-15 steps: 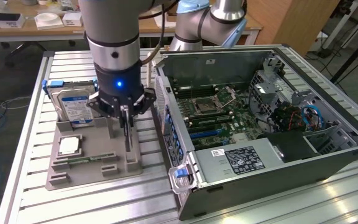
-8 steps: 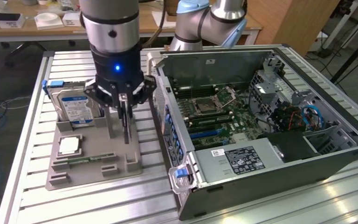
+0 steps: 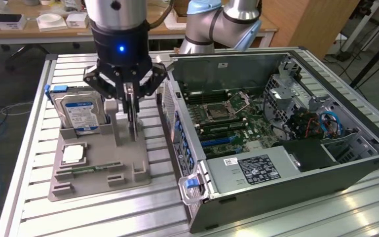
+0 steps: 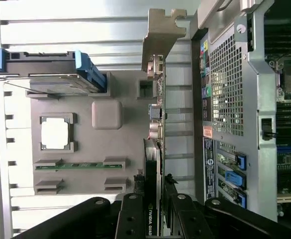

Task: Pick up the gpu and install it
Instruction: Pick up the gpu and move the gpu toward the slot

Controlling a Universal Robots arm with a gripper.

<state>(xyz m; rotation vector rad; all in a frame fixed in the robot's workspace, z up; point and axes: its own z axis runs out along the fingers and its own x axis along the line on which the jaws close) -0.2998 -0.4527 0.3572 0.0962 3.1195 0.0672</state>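
In the exterior view, your black pincer (image 3: 130,98) hangs above the grey moulded-plastic holder tray (image 3: 87,185) on the slatted aluminium surface (image 3: 77,215). Its jaws are partly closed, clamped on the gpu (image 3: 134,122), a thin green circuit card with a black cooler and a silver metal bracket, seen here edge-on and upright. The card hangs at the tray's upright post; you cannot tell from here whether its lower edge has left the slot. A silver hard drive with blue rails (image 3: 79,112) stands just beside it, and the open steel computer case (image 3: 288,195) sits close on the exterior view's right.

To do this step well, keep the card plumb and draw it straight along its own plane. It is thin and rigid, so any twist would likely bind it in the holder or knock the drive.

In the wrist view, the matte black fingers (image 4: 130,216) press both flat faces of the card, gripping at the cooler end. The bright stamped bracket (image 4: 160,35) sits at the far end. The perforated case wall (image 4: 225,84) runs close alongside, so mind that narrow gap.
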